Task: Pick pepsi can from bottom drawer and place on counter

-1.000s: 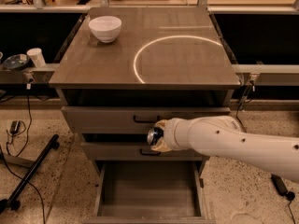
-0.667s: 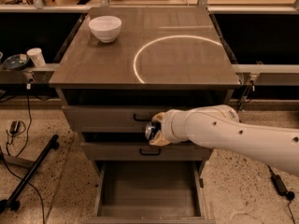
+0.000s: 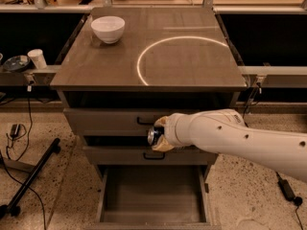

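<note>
Pepsi can (image 3: 154,135), showing its round silver end and what seems a dark blue side, sits clamped between the tan fingers (image 3: 162,122) of the gripper (image 3: 159,135), in front of the middle drawer (image 3: 115,154) and above the open, flat-floored bottom drawer (image 3: 153,198). The glossy grey-brown counter (image 3: 110,66) holds a white bowl (image 3: 108,28).

Gripper (image 3: 160,137) (before drawers) mostly hides pepsi can (image 3: 154,134).
</note>
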